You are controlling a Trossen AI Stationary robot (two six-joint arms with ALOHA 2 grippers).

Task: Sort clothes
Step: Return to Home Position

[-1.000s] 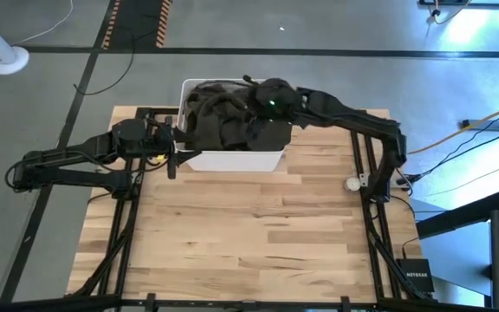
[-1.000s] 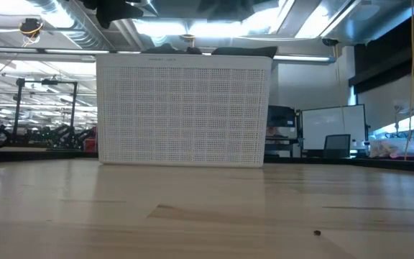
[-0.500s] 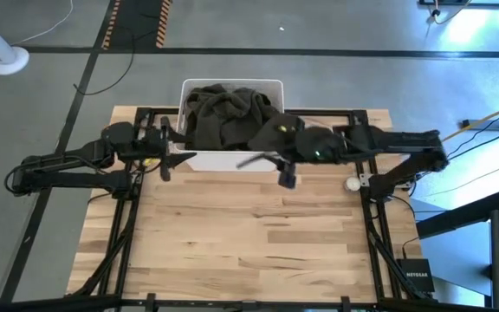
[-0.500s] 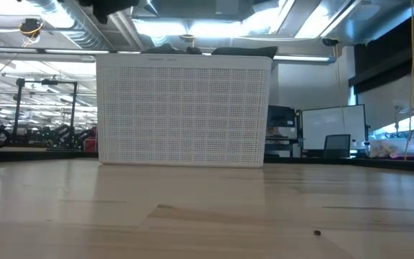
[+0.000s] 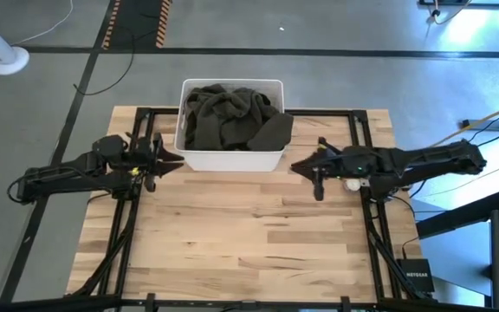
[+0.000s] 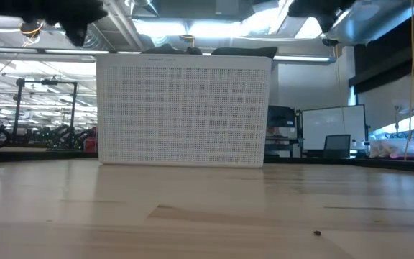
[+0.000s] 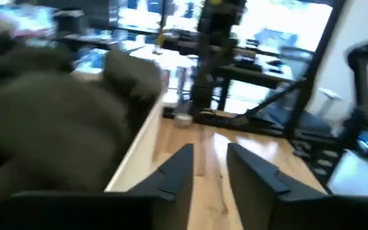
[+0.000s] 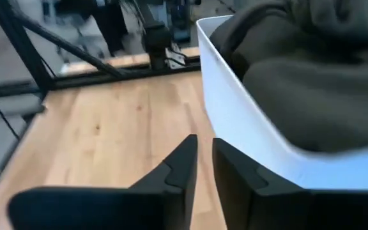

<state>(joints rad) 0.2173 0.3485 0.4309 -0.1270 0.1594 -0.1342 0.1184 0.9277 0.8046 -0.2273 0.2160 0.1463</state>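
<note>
Clothes (image 5: 228,117) sit heaped in the white bin (image 5: 232,160), which stands at the middle of the table's (image 5: 249,234) far edge. From above I see mostly dark olive folds, with one dark flap draped over the bin's right rim. I can't pick out the other garments. My left hand (image 5: 165,158) hovers just beside the bin's left wall, fingers (image 7: 177,169) a little apart and holding nothing. My right hand (image 5: 306,169) hangs over the table near the bin's right corner, also empty, with only a narrow gap between its fingers (image 8: 184,160). The bin's perforated front wall (image 6: 184,111) faces the low camera.
</note>
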